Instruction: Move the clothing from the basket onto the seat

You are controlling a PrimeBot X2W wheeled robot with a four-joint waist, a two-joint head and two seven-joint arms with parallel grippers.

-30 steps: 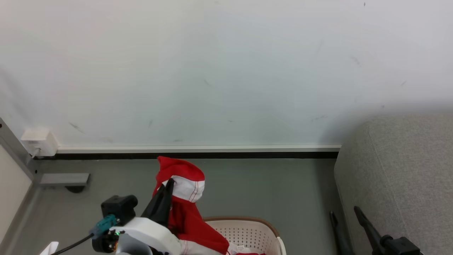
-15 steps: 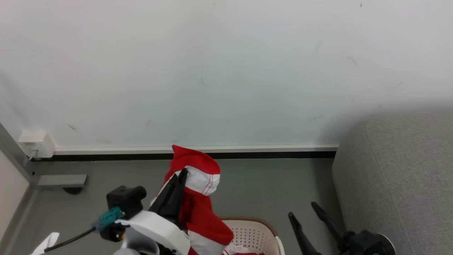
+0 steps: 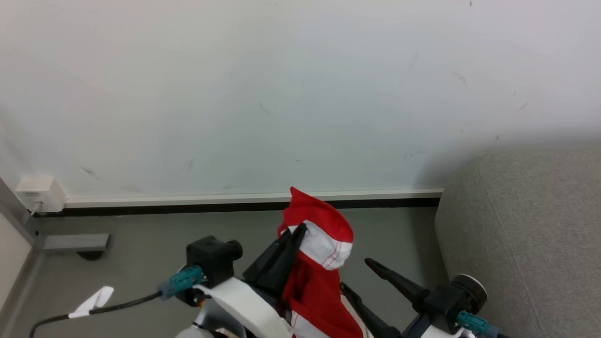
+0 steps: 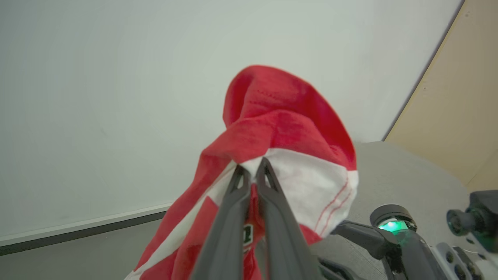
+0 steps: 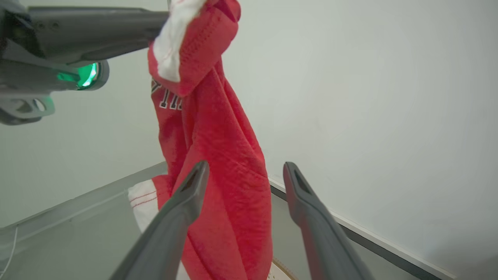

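While hanging in the lower middle of the head view, clothing [image 3: 314,286]: dangled as one red garment, a white panel folded over its top, clear of the grey floor [image 3: 141,234], left of the seat and apart from it.
Left end effector [image 3: 300,231]: clamped on a white-panelled fold at the top of the clothing, fingers all but touching in the left wrist view; bore the garment's whole weight.
Right end effector [image 3: 355,273]: spread wide, held nothing; sat just right of the hanging cloth, red fabric filling part of the gap in the right wrist view; could not tell whether touching it.
Seat [image 3: 526,234]: took up the right edge of the head view, light grey, bare where visible.
Basket [image 5: 279,274]: glimpsed as a tan curved sliver at the bottom edge of the right wrist view, likely its rim; could not tell its contents.
Step in hand: judged to be the carry, with the garment lifted out and not yet over the seat.
Next move: called for a handover, with the right end effector closing on the cloth, then an opening of the left fingers.
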